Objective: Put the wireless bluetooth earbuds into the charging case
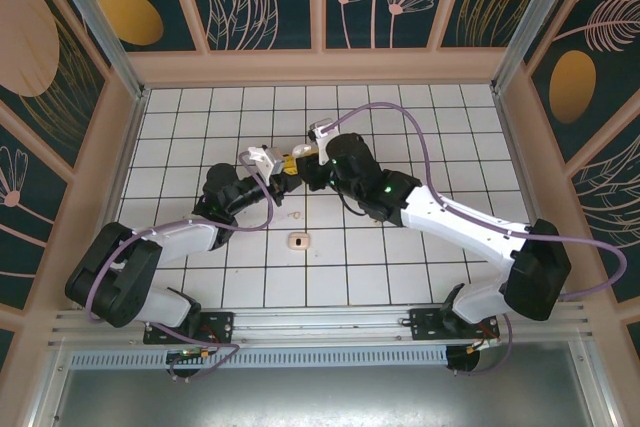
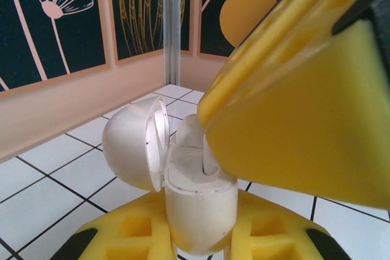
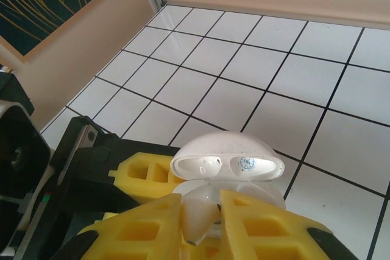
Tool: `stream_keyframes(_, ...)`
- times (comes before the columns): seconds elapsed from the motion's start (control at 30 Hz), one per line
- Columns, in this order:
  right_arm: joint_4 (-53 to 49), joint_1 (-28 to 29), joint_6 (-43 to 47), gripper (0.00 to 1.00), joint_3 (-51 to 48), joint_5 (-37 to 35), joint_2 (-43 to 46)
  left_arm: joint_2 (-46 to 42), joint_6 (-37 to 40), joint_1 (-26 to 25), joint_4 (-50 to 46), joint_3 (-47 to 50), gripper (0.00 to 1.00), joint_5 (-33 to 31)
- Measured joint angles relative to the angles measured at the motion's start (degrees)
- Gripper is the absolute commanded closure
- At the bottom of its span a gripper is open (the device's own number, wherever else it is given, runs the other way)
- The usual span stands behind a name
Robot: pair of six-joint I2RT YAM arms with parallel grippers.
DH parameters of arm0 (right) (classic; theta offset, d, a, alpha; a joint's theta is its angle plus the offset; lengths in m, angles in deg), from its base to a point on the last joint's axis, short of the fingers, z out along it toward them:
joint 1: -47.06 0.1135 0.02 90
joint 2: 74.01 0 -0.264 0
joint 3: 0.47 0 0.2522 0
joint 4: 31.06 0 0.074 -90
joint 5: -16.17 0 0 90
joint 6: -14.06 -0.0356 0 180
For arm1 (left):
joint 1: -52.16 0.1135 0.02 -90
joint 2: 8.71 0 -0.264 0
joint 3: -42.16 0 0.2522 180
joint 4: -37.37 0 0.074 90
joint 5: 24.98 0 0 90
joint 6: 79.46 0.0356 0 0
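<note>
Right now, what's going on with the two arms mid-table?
The left gripper is clamped on a white charging case, upright with its lid flipped open. The right gripper pinches an earbud, tip down at the case's mouth, at or just inside its slot. A small beige piece lies loose on the table, nearer the arm bases.

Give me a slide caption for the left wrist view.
Left gripper clamps the open white charging case while the right gripper holds an earbud at its opening.
</note>
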Motion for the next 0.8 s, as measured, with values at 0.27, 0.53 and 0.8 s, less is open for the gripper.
stream_keyframes(0.27,-0.3,0.6,0.7,0.56,0.6,0.1,-0.1,-0.1,0.0,0.0,0.0,-0.3,0.91,0.0)
stream_keyframes(0.53,-0.2,0.6,-0.9,0.45,0.9,2.8,1.2,-0.1,0.0,0.0,0.1,-0.4,0.91,0.1)
stream_keyframes(0.8,2.5,-2.6,-4.4,0.47,0.0,8.5,8.2,-0.1,0.0,0.0,0.1,-0.5,0.91,0.2)
